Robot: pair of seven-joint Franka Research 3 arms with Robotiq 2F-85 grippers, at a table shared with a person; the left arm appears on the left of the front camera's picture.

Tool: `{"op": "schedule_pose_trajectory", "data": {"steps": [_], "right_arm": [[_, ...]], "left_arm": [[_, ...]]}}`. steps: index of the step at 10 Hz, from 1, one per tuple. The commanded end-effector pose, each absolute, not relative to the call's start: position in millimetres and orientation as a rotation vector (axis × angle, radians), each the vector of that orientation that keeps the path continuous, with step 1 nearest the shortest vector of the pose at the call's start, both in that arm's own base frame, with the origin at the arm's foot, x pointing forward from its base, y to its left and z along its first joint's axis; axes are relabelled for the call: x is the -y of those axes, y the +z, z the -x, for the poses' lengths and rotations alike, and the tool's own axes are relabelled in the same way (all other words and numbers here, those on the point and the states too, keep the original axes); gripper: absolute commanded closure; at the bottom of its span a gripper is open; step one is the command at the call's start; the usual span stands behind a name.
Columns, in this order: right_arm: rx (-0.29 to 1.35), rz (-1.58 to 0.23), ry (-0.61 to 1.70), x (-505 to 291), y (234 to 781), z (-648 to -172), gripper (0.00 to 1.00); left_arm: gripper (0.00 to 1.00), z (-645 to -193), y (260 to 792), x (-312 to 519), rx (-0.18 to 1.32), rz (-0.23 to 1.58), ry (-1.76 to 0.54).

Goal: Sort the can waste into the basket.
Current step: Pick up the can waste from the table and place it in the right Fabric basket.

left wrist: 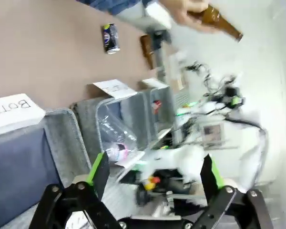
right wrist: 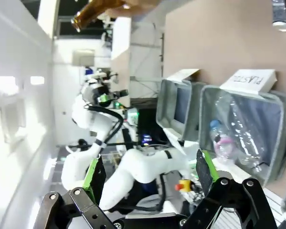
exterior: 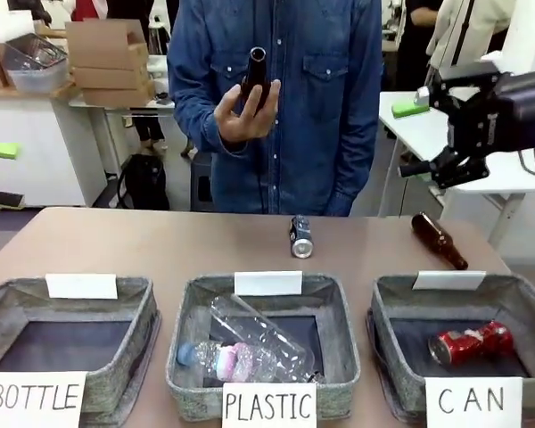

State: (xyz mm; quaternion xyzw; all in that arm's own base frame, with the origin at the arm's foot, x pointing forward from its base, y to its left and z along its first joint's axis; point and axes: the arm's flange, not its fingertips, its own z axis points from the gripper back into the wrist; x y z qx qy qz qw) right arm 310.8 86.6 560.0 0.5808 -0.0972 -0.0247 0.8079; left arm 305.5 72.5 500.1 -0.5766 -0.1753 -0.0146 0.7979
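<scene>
A red dented can (exterior: 470, 343) lies inside the grey basket (exterior: 388, 303) signed "CAN" at the front right. A dark can (exterior: 300, 236) with a silver end lies on the brown table beyond the middle basket; it also shows in the left wrist view (left wrist: 110, 38) and the right wrist view (right wrist: 280, 14). My right gripper (exterior: 439, 171) hangs open high above the table's right side, its green-padded fingers apart around nothing (right wrist: 150, 174). My left gripper (left wrist: 155, 176) is open and holds nothing, above the left baskets.
A person at the far side holds a brown bottle (exterior: 255, 80) upright in one hand. Another brown bottle (exterior: 439, 239) lies on the table at far right. The "PLASTIC" basket (exterior: 185, 303) holds a clear bottle (exterior: 259, 343). The "BOTTLE" basket (exterior: 143, 299) stands at front left.
</scene>
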Motion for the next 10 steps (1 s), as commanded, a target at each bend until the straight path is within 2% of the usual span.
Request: {"op": "schedule_pose_trajectory", "data": {"steps": [1, 2, 4, 6, 8, 10], "right_arm": [[0.273, -1.173, -0.18, -76.1, 565.1, -330.5, 0.0], [0.208, -1.242, -0.053, -86.6, 560.0, -310.8, 0.0], [0.208, -1.242, -0.053, -86.6, 560.0, -310.8, 0.0], [0.208, -1.242, -0.053, -86.6, 560.0, -310.8, 0.0], [0.208, -1.242, -0.053, -86.6, 560.0, -310.8, 0.0], [0.208, -1.242, -0.053, -86.6, 560.0, -310.8, 0.0]], "left_arm": [[0.0, -309.1, 515.2, -32.1, 0.38, 1.131, -0.136], [0.0, -309.1, 515.2, -32.1, 0.38, 1.131, -0.136], [0.0, -309.1, 515.2, -32.1, 0.38, 1.131, -0.136], [0.0, -312.2, 511.0, -43.4, 0.319, 1.184, -0.143], [0.0, -299.4, 523.1, -125.2, 0.352, 1.127, -0.014], [0.0, -257.1, 529.2, -198.0, 0.44, 1.114, 0.142]]}}
